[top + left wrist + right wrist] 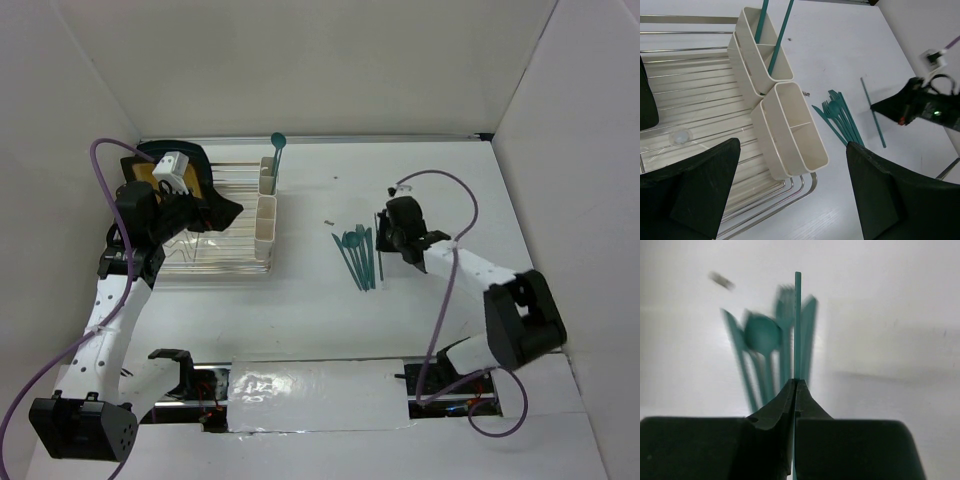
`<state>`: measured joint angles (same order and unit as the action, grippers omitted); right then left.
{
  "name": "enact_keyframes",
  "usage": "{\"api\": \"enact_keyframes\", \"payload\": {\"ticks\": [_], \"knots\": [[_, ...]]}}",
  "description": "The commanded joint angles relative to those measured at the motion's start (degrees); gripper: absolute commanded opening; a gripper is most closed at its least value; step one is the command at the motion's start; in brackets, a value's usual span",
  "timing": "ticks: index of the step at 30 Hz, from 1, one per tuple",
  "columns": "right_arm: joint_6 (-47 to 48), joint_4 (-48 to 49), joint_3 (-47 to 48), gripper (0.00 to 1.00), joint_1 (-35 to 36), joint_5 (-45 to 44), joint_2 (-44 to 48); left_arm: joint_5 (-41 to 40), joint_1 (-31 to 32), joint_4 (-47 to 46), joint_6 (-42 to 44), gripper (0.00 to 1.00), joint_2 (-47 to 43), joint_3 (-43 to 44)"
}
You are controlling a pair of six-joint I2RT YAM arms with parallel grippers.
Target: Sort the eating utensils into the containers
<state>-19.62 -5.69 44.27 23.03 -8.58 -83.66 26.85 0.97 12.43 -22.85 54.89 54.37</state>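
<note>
Several teal utensils (pixel 356 255) lie in a pile on the white table right of centre; the pile also shows in the left wrist view (pixel 840 116) and, blurred, in the right wrist view (pixel 764 340). My right gripper (pixel 384 233) (pixel 796 383) is shut on one thin teal utensil (pixel 798 325) (pixel 873 113), held edge-on just right of and above the pile. The cream-white containers (pixel 266 228) (pixel 795 131) stand in a row at the rack's right edge. The far container (pixel 765 47) holds two teal utensils (pixel 782 35). My left gripper (pixel 222 213) (pixel 790 200) is open and empty near the containers.
A clear wire dish rack (pixel 205 255) (pixel 695 100) sits at the left, with a dark plate with an orange centre (pixel 150 170) at its back. White walls enclose the table. A small dark speck (pixel 329 221) lies near the pile.
</note>
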Motion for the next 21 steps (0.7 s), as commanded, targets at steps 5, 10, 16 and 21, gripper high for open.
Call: {"api": "enact_keyframes", "payload": {"ticks": [5, 10, 16, 21], "knots": [[2.65, 4.90, 8.63, 0.00, -3.16, 15.94, 14.12, 0.48, -0.18, -2.32, -0.26, 1.00, -0.49, 0.21], [4.95, 21.93, 6.79, 0.00, -3.25, 34.30, 19.58, 0.57, -0.18, -2.23, -0.18, 1.00, -0.66, 0.21], [3.01, 36.97, 10.20, 0.00, -0.88, 39.78, 18.10, 0.31, -0.18, -2.23, -0.09, 1.00, -0.58, 0.21], [5.64, 42.34, 17.85, 0.00, 5.34, 37.68, 9.94, -0.22, -0.18, -2.14, -0.09, 1.00, -0.58, 0.12]]}}
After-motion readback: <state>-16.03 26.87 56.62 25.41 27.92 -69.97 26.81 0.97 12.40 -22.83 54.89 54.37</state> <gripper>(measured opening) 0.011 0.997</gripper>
